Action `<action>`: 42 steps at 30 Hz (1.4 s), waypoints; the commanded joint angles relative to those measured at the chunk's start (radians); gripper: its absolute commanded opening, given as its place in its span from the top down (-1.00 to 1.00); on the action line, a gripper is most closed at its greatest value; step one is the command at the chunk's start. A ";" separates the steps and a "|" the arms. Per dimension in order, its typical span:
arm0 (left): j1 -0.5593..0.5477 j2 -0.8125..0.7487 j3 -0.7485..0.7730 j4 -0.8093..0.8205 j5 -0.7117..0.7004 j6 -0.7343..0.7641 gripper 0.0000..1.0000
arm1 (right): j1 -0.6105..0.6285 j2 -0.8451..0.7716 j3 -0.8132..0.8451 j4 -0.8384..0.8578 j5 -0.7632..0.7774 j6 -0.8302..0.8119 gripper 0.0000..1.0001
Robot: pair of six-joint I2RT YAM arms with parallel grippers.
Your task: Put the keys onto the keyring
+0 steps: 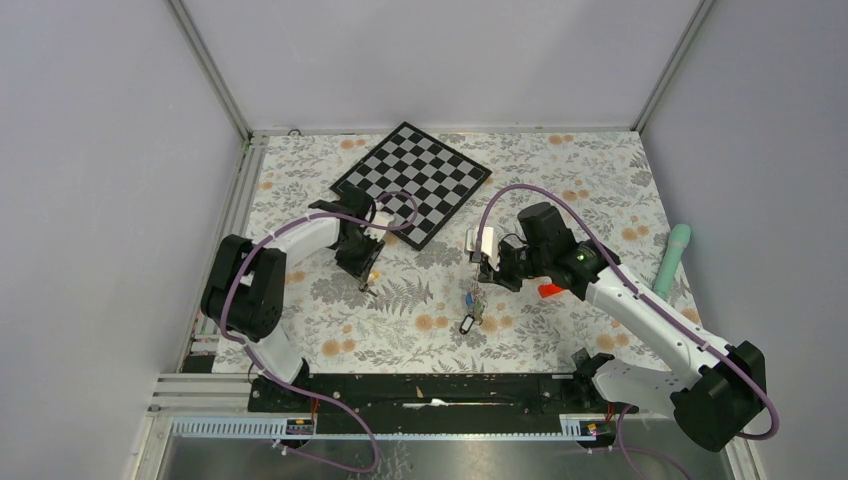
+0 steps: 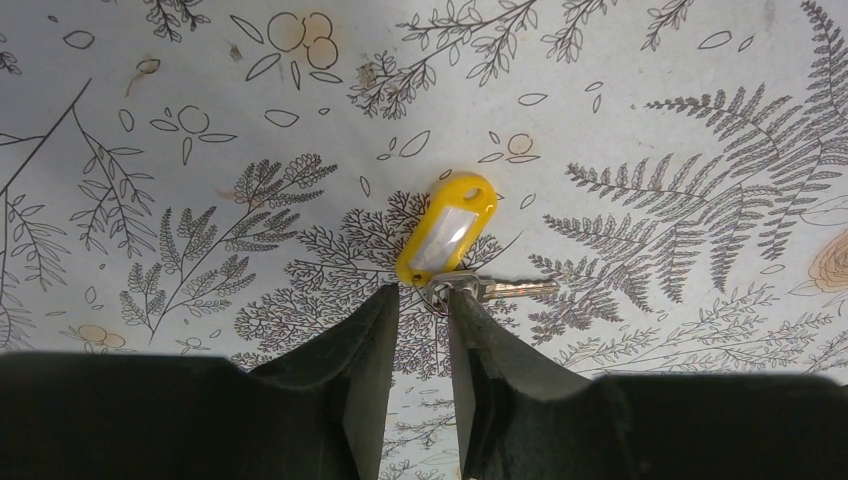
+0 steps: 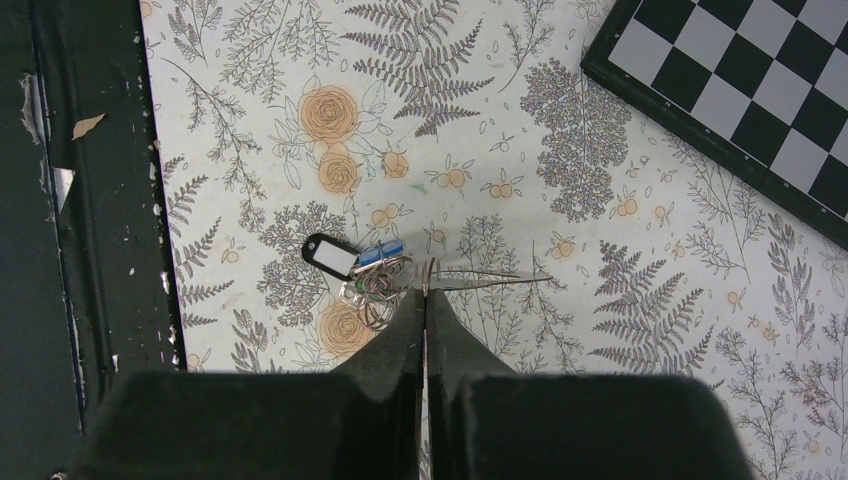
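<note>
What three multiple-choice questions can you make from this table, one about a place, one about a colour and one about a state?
1. Where does the chessboard lie?
A) at the far side of the table
B) beside the arm bases
C) on the floor

2. What colour is the tag on the key at the left gripper?
A) red
B) yellow
C) white

3. How are the fingers of the right gripper?
A) wide apart
B) closed on a metal ring
C) closed on a pen

Answers:
1 A, the top view shows it near the back wall.
2 B, the left wrist view shows it yellow.
3 B, the right wrist view shows them meeting on the thin ring.
</note>
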State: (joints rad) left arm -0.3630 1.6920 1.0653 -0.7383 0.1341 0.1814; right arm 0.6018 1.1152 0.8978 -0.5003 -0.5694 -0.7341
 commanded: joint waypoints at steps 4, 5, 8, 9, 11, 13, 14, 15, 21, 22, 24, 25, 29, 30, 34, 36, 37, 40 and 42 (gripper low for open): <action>0.001 0.009 -0.012 0.013 -0.023 -0.001 0.37 | 0.007 -0.016 0.003 0.038 -0.034 0.013 1.00; 0.001 0.010 -0.015 0.012 -0.021 -0.001 0.36 | 0.007 -0.015 0.003 0.038 -0.035 0.013 1.00; 0.001 0.008 -0.018 0.013 -0.020 -0.003 0.36 | 0.007 -0.013 0.005 0.038 -0.038 0.015 1.00; 0.001 0.007 -0.019 0.013 -0.019 -0.002 0.36 | 0.007 -0.015 0.004 0.038 -0.039 0.016 1.00; 0.001 0.007 -0.020 0.013 -0.015 -0.002 0.37 | 0.007 -0.015 0.003 0.038 -0.038 0.016 1.00; 0.001 0.008 -0.021 0.013 -0.014 0.000 0.41 | 0.006 -0.015 0.002 0.037 -0.038 0.016 1.00; 0.001 0.008 -0.021 0.013 -0.012 0.000 0.45 | 0.007 -0.015 0.003 0.037 -0.038 0.017 1.00; 0.001 0.008 -0.019 0.013 -0.010 0.000 0.47 | 0.006 -0.015 0.003 0.037 -0.038 0.018 1.00; 0.001 0.015 -0.008 0.014 -0.001 0.000 0.55 | 0.007 -0.012 0.003 0.037 -0.040 0.019 1.00; 0.001 0.017 -0.004 0.013 0.002 0.001 0.58 | 0.007 -0.012 0.003 0.038 -0.041 0.020 1.00; 0.001 0.021 0.005 0.013 0.012 0.001 0.66 | 0.007 -0.011 0.002 0.038 -0.041 0.021 1.00; 0.001 0.020 0.007 0.013 0.015 0.002 0.71 | 0.006 -0.008 0.001 0.038 -0.042 0.021 1.00; -0.001 0.005 0.011 0.009 0.031 0.017 0.91 | 0.006 -0.005 0.003 0.037 -0.043 0.022 1.00; 0.000 -0.002 0.012 0.007 0.036 0.023 0.95 | 0.007 -0.004 0.004 0.037 -0.043 0.022 1.00; -0.001 -0.042 0.022 0.002 0.086 0.060 1.00 | 0.006 -0.002 0.010 0.038 -0.054 0.031 1.00; -0.002 -0.074 0.031 -0.007 0.136 0.099 1.00 | 0.007 -0.002 0.016 0.033 -0.063 0.033 1.00; -0.002 -0.092 0.037 -0.010 0.163 0.117 1.00 | 0.007 -0.002 0.020 0.029 -0.067 0.035 1.00; -0.002 -0.153 0.066 -0.025 0.266 0.195 1.00 | 0.007 -0.002 0.033 0.024 -0.082 0.044 1.00; -0.002 -0.200 0.079 -0.037 0.325 0.262 1.00 | 0.007 -0.004 0.046 0.015 -0.096 0.053 1.00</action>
State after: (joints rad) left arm -0.3630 1.6054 1.0756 -0.7670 0.2966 0.3065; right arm 0.6018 1.1152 0.8982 -0.5014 -0.6056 -0.7055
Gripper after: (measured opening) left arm 0.013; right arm 0.017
